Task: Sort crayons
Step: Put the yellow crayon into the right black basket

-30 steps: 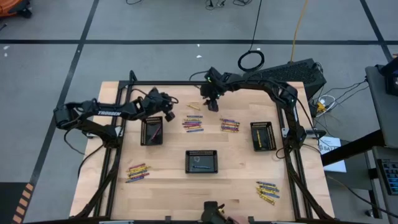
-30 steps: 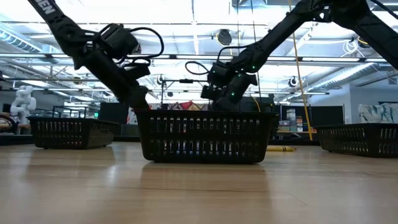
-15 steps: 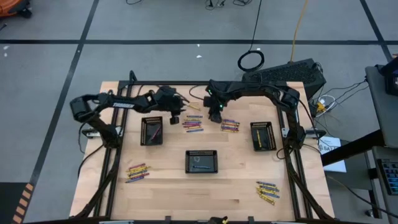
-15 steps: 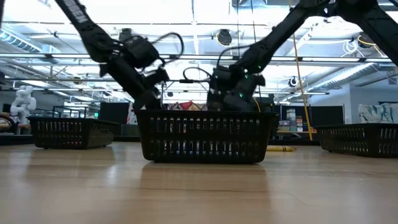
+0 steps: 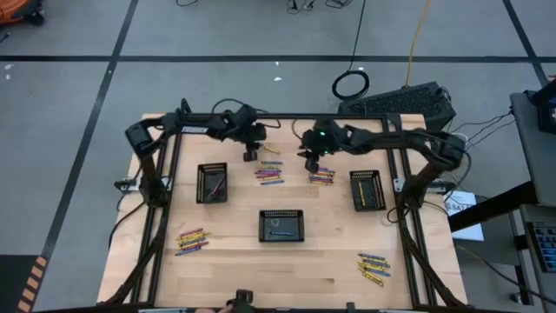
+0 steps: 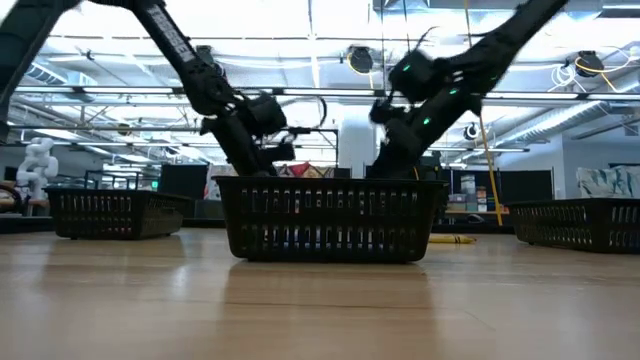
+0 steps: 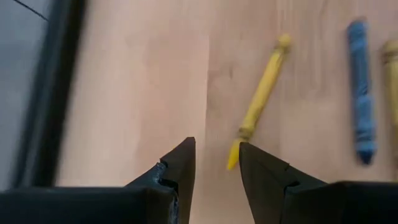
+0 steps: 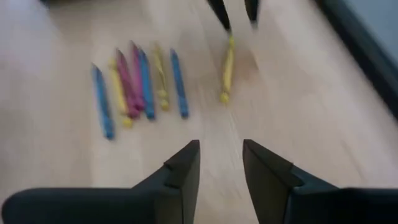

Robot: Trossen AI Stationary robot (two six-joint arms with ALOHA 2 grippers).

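Note:
A lone yellow crayon lies flat on the wooden table near the far edge; it also shows in the left wrist view and the right wrist view. My left gripper hovers open at that crayon's end, its fingertips just beside the tip; whether they touch it I cannot tell. My right gripper is open and empty, over bare wood between two crayon clusters. One cluster shows in the right wrist view.
Three black trays stand on the table: left, centre, right. More crayon clusters lie at the near left and near right. A blue crayon lies beside the yellow one. A black frame rail runs along the far edge.
My left gripper has gone toward the table's right and far edges, from beside the left tray to the lone yellow crayon. My right gripper has gone toward the near edge and a little right, rising over the gap between the two middle crayon clusters. No crayon has moved.

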